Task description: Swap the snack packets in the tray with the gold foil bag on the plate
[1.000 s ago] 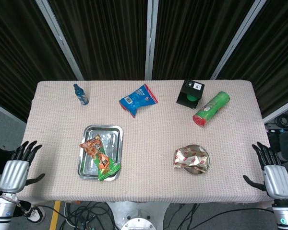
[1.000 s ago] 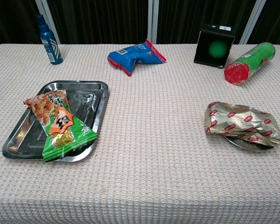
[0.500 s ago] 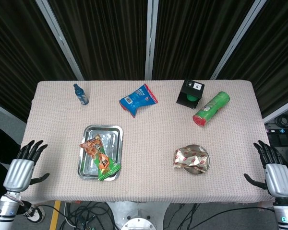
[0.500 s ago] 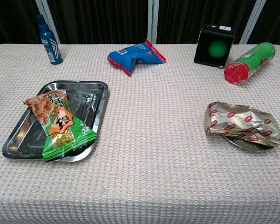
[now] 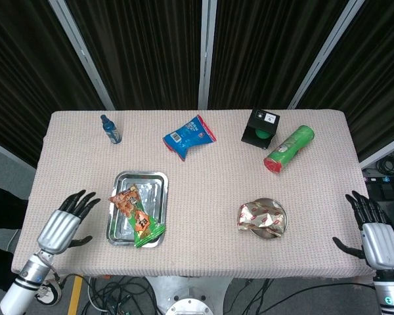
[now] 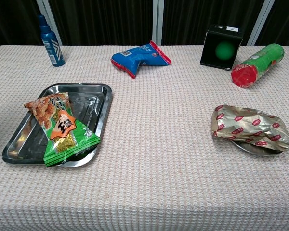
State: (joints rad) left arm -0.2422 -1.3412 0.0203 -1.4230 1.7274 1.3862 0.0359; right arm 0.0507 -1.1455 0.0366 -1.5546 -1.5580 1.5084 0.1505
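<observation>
Down at the near edge, the left hand point(image 5: 60, 226) hovers over the table's front-left corner, fingers spread apart and holding nothing, just beside the tray point(image 5: 156, 178). Over on the far side, the right hand point(image 5: 374, 236) hangs off the table's right edge, fingers splayed too, nothing in its grasp, well apart from everything on the cloth.

On the tray point(image 6: 94, 91), there is one snack packet point(image 6: 67, 137): its green end sits nearest, its lower corner spilling over the tray's front rim, and its orange end lies just behind. From the head view it is green point(image 5: 144, 228) and orange point(image 5: 124, 199).

Across on the right, the gold foil bag point(image 6: 248, 124) rests crumpled on the plate point(image 6: 260, 150), covering most of it; from above, the bag point(image 5: 257, 215) sits on the round plate point(image 5: 280, 224).

Further back, a green tube point(image 6: 257, 64) lies on its side, red end toward us, near a black box point(image 6: 221, 46). At the centre back lies a blue packet point(image 6: 139, 57), and far left stands a blue bottle point(image 6: 50, 41), upright.
</observation>
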